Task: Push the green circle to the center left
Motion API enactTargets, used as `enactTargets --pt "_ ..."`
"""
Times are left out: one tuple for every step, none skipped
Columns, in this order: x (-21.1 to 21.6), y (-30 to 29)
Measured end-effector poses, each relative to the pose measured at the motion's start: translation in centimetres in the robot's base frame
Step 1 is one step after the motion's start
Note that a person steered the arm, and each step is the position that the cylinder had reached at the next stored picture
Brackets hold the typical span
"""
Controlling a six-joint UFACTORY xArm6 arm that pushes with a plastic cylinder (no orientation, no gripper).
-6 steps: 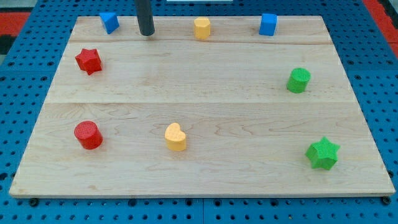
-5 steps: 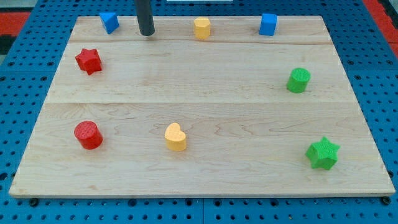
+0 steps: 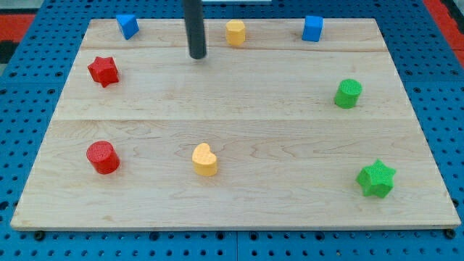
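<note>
The green circle (image 3: 348, 93) stands on the wooden board (image 3: 239, 123) at the view's right, a little above the middle. My tip (image 3: 197, 56) is near the view's top, left of centre, far to the left of the green circle and not touching any block. The nearest block to the tip is the yellow block (image 3: 235, 32) up and to its right.
A green star (image 3: 375, 178) sits at the lower right. A yellow heart (image 3: 204, 159) and a red circle (image 3: 102, 157) are at the lower left. A red star (image 3: 103, 70) is at the left. Two blue blocks (image 3: 127, 25) (image 3: 312, 28) line the top edge.
My tip has moved to the right and a little down the view, from near the left blue block toward the yellow block. No block has moved.
</note>
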State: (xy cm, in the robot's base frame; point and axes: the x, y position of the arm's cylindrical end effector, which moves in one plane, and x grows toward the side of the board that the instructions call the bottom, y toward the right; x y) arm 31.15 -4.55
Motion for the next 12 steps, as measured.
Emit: enactTargets --pt "4.9 3.4" --pt "8.4 8.9" --pt "10.5 15.8" --pt "13.6 22.5" --pt "17.0 25.1" --pt "16.9 31.8" --pt "13.4 32.1" --pt "11.7 32.1" --pt "10.8 32.5" --pt "10.7 32.6" --pt "10.7 32.6" --pt "10.7 31.7"
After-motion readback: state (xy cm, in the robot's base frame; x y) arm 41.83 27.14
